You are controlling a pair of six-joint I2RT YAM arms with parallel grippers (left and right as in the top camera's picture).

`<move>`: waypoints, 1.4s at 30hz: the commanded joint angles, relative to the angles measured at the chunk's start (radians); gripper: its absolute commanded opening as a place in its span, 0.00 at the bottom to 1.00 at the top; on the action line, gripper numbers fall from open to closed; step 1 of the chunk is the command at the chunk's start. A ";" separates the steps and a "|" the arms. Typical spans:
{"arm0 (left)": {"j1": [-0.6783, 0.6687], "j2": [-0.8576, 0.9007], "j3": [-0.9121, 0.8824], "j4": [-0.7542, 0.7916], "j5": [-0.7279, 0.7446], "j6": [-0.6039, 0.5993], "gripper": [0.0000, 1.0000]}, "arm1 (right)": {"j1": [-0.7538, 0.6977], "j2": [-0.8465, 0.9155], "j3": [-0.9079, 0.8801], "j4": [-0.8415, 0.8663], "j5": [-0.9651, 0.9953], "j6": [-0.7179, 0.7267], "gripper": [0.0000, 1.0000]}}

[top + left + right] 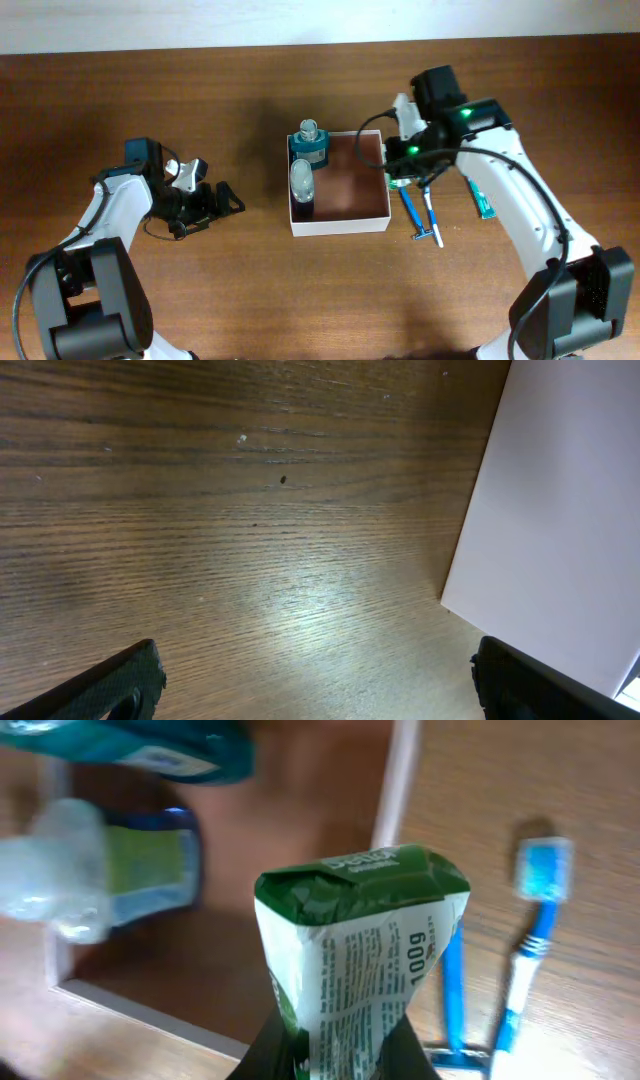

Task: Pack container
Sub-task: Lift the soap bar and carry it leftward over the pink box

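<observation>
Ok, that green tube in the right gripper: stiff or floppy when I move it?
Probably soft-walled: the green tube looks creased and squeezed narrower where the right gripper pinches it. Likely light; its crimped end hangs out below the fingertips. Flattened, so it shouldn't roll.

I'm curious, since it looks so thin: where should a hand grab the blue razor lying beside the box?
Probably mid-handle, coming straight down with the grip across it. The razor lies flat on the table, long and slim, and a toothbrush lies close beside it, so a sideways approach looks crowded.
</observation>
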 commanded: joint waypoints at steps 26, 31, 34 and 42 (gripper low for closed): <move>0.003 -0.026 -0.006 0.000 0.003 0.012 0.99 | 0.222 0.074 0.002 0.111 0.140 0.141 0.10; 0.003 -0.026 -0.006 0.000 0.003 0.012 0.99 | 0.222 0.091 -0.003 0.118 0.146 0.141 0.10; 0.003 -0.026 -0.006 0.000 0.003 0.012 1.00 | 0.222 0.109 -0.016 0.141 0.146 0.142 0.10; 0.003 -0.026 -0.006 0.000 0.003 0.012 0.99 | 0.222 0.169 -0.040 0.202 0.146 0.167 0.11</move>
